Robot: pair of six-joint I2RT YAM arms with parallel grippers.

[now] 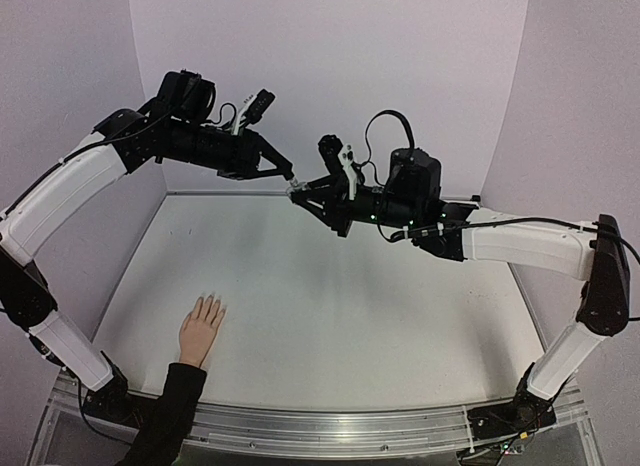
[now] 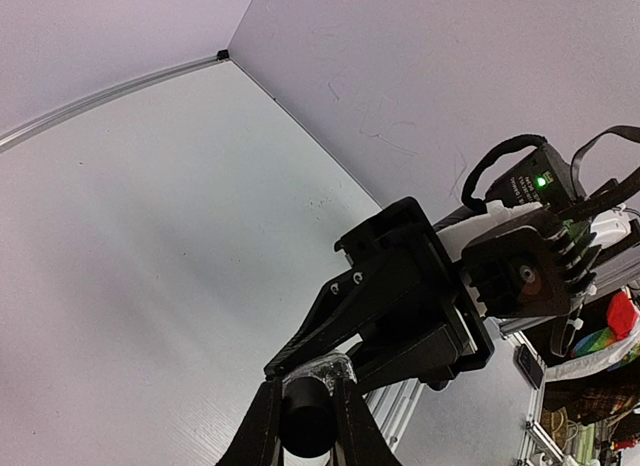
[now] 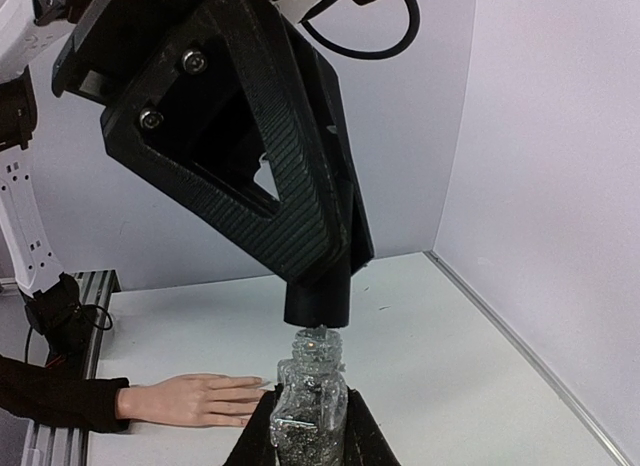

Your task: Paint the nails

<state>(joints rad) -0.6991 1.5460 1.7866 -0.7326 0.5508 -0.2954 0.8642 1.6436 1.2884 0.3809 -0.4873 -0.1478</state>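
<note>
One pale hand (image 1: 201, 329) lies flat at the counter's (image 1: 350, 306) near left, nails (image 1: 210, 304) pointing far, while farther back in mid-air the right claw (image 3: 310, 436) pinches a clear glittery bottle (image 3: 310, 391) and the left claw (image 2: 307, 441) pinches the black cap (image 3: 318, 298) atop it.

Nails (image 1: 212, 304): tiny, at the fingertips of the pale peach hand (image 1: 201, 329) with a black sleeve (image 1: 165, 406), lower left of my overhead view. Hand flat, palm down, fingers spread, tips pointing up-frame. In my right wrist view, lower left, tips point right. Nail colour too small for me to tell.
</note>
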